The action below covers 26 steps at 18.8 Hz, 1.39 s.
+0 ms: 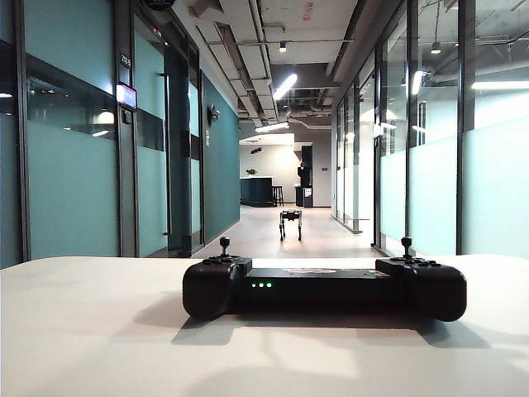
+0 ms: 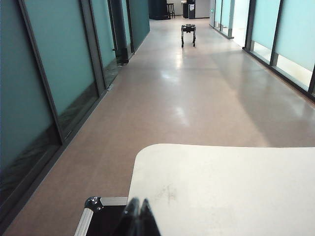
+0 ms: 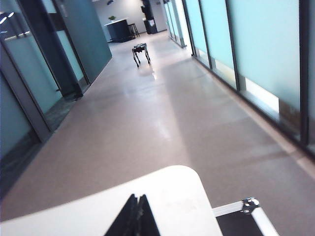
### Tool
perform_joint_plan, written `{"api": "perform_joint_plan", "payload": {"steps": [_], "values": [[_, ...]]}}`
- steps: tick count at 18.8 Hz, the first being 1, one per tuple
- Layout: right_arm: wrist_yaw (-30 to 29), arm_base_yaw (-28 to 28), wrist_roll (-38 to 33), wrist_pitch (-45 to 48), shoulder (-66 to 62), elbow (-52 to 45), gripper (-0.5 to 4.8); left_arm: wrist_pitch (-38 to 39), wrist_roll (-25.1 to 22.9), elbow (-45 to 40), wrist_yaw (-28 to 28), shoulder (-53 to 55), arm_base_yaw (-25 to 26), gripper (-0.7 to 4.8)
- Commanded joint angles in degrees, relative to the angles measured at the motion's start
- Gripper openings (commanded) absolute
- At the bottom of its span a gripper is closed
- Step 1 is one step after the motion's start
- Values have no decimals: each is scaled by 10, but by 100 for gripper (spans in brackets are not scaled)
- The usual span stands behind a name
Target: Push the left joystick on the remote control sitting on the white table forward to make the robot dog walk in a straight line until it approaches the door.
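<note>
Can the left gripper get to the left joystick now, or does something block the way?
Probably yes. The left gripper, shut, sits at a corner of the white table. Nothing stands beside the left joystick on the remote control; the right gripper is shut at its own corner.

Black remote control (image 1: 324, 285) on white table (image 1: 83, 331), robot dog (image 1: 290, 223) beyond.

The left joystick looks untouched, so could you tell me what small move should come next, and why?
Probably bring the left end effector, shut and back at the table's near edge, toward the left joystick. The dog stands far down the corridor, and the right end effector is shut and back too.
</note>
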State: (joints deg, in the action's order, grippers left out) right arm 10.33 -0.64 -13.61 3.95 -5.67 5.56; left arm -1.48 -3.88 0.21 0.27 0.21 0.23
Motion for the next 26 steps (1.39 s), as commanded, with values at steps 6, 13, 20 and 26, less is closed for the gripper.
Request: {"api": "perform_joint_plan", "payload": {"steps": [6,13,20,26], "values": [[-4,-1,21,-9,58,-55,-5,-7,-2,2,-1,0,0,-5],[-36,0,90,-6,58,-55,-5,-7,-2,2,-1,0,0,-5],[-64,1,134,23,58,-55,-5,-7,-2,2,-1,0,0,-5],[-57,1,134,9,58,-55,-5,-7,-2,2,-1,0,0,-5]]}}
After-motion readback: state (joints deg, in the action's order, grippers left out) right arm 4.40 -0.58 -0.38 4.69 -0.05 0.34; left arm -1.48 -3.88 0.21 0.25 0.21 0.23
